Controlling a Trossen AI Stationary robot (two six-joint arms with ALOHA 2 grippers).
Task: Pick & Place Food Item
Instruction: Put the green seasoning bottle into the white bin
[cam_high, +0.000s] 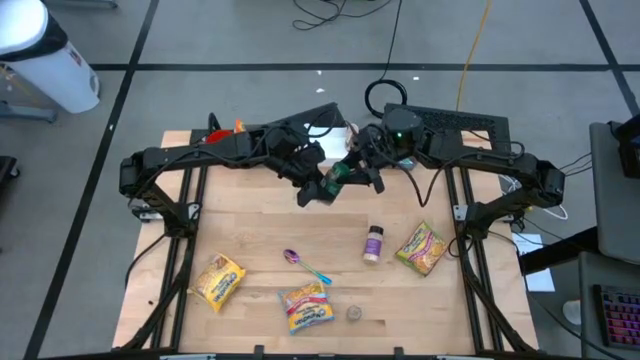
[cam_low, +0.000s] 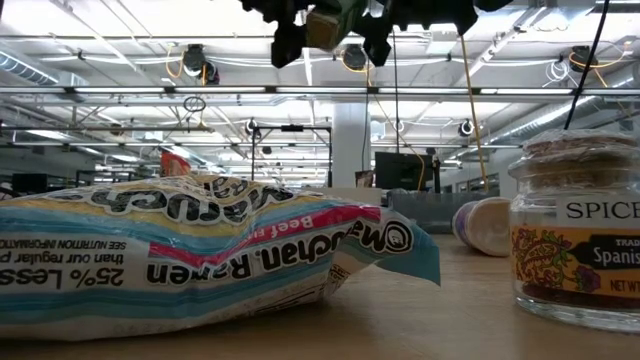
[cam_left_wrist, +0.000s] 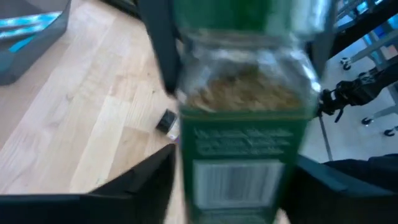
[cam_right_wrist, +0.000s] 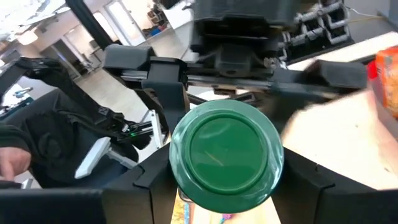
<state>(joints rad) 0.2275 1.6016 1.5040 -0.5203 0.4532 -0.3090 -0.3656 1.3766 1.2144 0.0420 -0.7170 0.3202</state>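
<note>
- High view: both arms meet above the back middle of the tabletop (cam_high: 250, 235). The green-lidded spice jar (cam_high: 341, 174) hangs between the left gripper (cam_high: 325, 186) and the right gripper (cam_high: 362, 168), well clear of the ramen packets (cam_high: 217, 281), the purple spoon (cam_high: 304, 263) and the other spice bottle (cam_high: 373, 243) lying nearer the front.
- Low view: the jar (cam_low: 326, 26) rides high, dark fingers on both sides of it.
- Left wrist view: the jar (cam_left_wrist: 249, 118) fills the gap between the left fingers (cam_left_wrist: 134, 180), which stand apart on either side; I cannot tell whether they touch it.
- Right wrist view: the right fingers (cam_right_wrist: 146, 183) flank the lid (cam_right_wrist: 226, 154), seemingly clamped just under it.
- Risk, as I judge it: this looks like a mid-air handover. If one side lets go before the other truly grips, the jar drops to the wood and may roll or crack.
</note>
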